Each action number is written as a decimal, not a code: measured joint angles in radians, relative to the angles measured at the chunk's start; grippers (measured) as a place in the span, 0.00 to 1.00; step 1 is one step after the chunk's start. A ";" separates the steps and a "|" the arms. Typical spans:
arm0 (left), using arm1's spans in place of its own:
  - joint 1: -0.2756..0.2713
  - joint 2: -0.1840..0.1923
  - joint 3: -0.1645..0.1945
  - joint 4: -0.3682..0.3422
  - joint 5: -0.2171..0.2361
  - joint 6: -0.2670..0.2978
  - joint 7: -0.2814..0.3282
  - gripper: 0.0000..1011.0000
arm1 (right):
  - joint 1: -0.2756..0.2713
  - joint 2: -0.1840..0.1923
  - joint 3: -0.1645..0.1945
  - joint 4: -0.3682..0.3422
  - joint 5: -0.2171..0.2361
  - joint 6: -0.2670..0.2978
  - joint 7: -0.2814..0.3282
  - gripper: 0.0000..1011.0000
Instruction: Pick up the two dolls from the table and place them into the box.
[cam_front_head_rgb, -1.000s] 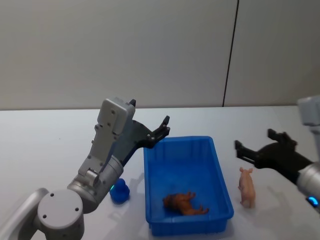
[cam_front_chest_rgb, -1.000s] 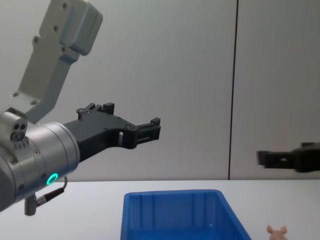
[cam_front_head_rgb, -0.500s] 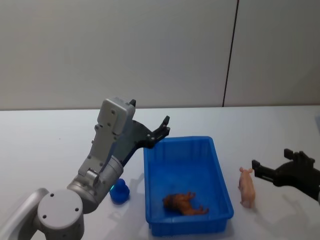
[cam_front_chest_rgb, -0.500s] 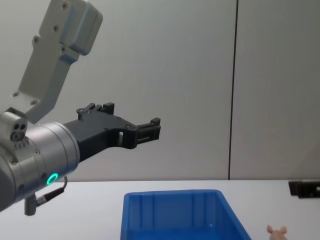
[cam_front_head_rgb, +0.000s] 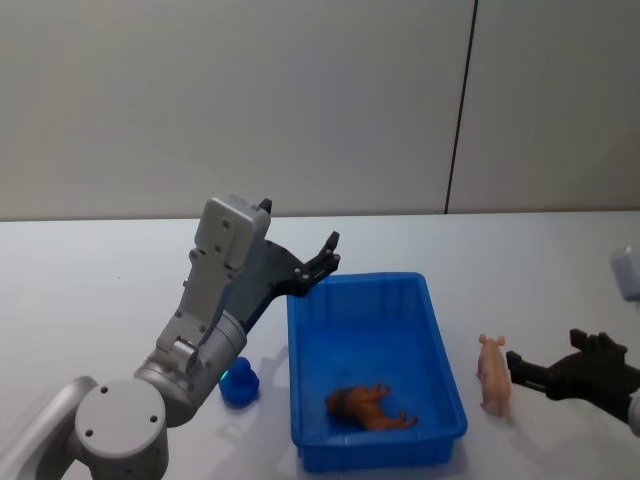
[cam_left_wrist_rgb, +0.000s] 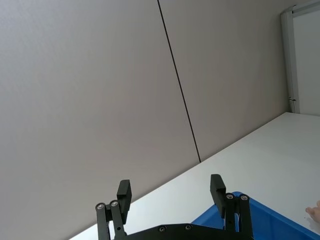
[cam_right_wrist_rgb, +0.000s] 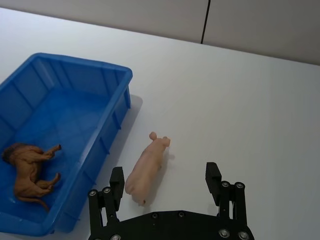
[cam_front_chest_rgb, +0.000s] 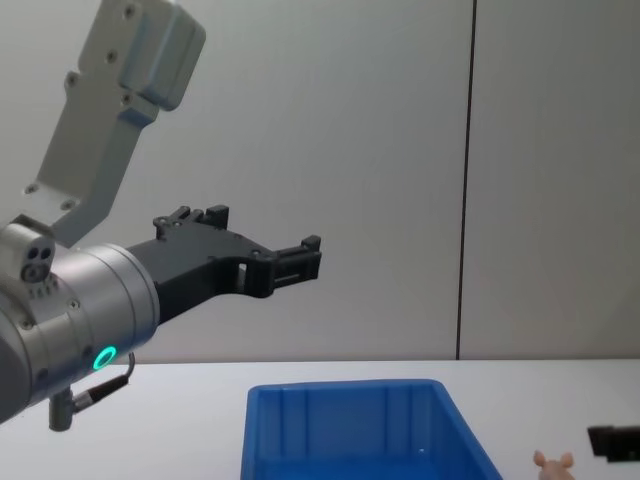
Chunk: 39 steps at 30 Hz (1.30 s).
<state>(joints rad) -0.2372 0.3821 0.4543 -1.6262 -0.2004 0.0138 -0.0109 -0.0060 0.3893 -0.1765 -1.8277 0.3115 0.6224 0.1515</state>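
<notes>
Small pale-pink pig toy (cam_right_wrist_rgb: 146, 170) lies on plain white tabletop (cam_right_wrist_rgb: 240, 100), just ahead of right gripper (cam_right_wrist_rgb: 165, 174); fingers spread wide, not touching. Beside it, bright blue rectangular plastic bin (cam_right_wrist_rgb: 125, 76) holds reddish-brown animal toy (cam_right_wrist_rgb: 29, 169). Left gripper (cam_left_wrist_rgb: 170, 185) spread, raised over bin's far corner.

Pink pig (cam_front_head_rgb: 492, 375) on white table (cam_front_head_rgb: 80, 290) beside blue box (cam_front_head_rgb: 355, 300), brown fuzzy doll (cam_front_head_rgb: 365, 405) lying inside
</notes>
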 joint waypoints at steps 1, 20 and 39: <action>0.000 0.000 0.000 0.000 0.000 0.000 0.000 0.99 | 0.002 -0.003 -0.003 0.004 -0.005 0.002 -0.001 0.99; 0.000 0.000 0.000 0.000 0.000 0.000 0.000 0.99 | 0.059 -0.084 -0.068 0.133 -0.105 0.034 -0.007 0.99; 0.000 0.000 0.000 0.000 0.000 0.000 0.000 0.99 | 0.137 -0.162 -0.116 0.284 -0.193 -0.004 0.004 0.99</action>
<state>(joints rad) -0.2372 0.3821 0.4542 -1.6262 -0.2004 0.0139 -0.0109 0.1314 0.2274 -0.2929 -1.5435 0.1184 0.6188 0.1552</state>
